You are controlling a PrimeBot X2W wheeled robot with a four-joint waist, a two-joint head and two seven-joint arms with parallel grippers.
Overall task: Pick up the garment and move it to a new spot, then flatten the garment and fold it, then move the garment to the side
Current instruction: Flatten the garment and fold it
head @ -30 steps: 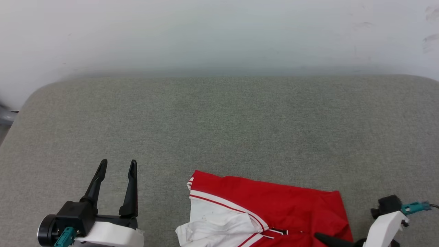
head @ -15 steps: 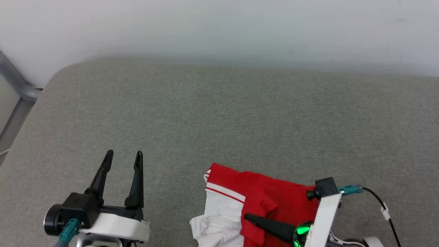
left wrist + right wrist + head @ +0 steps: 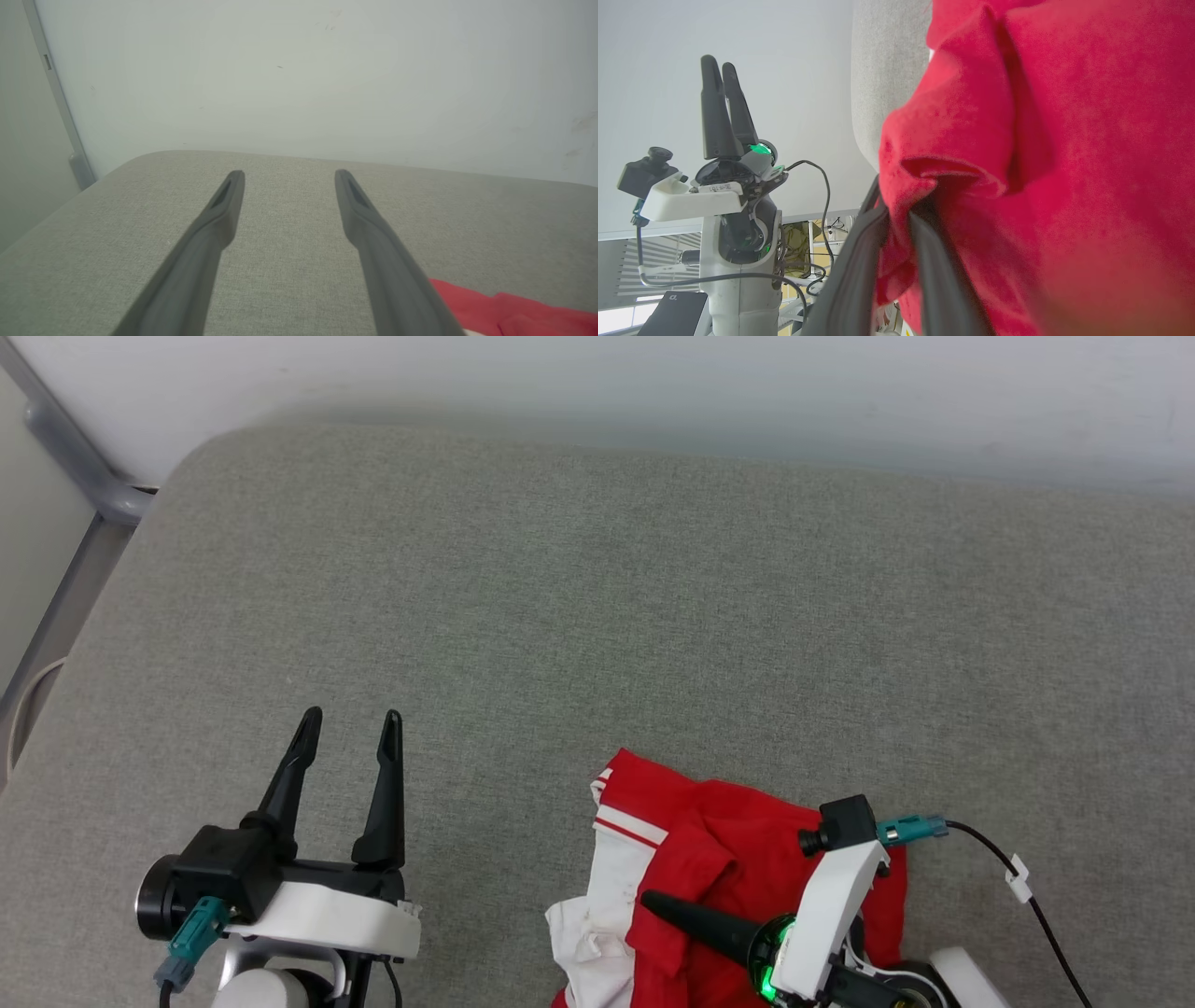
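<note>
Head view: the garment (image 3: 738, 840) lies bunched at the near edge of the grey cloth-covered surface (image 3: 597, 597), right of centre. The red body is rumpled on top. A white sleeve (image 3: 597, 915) with red-white striped trim lies along its left side.

My right gripper (image 3: 899, 205) is clenched on a raised fold of the red cloth. In the right wrist view the fold is pinched between both dark fingers (image 3: 850, 270) and bulges above their tips. In the head view one finger lies across the garment, pointing left; I cannot make out the second one there. A green light (image 3: 767, 980) glows at that wrist.

My left gripper (image 3: 352, 716) is released, jaws spread wide. It sits over bare surface, well apart from the garment on its left side, fingers pointing toward the pale wall (image 3: 653, 373). The tips do not touch the surface. In the left wrist view a red edge of the garment shows at the lower right.

A grey metal post (image 3: 75, 457) stands by the far left corner of the surface.
</note>
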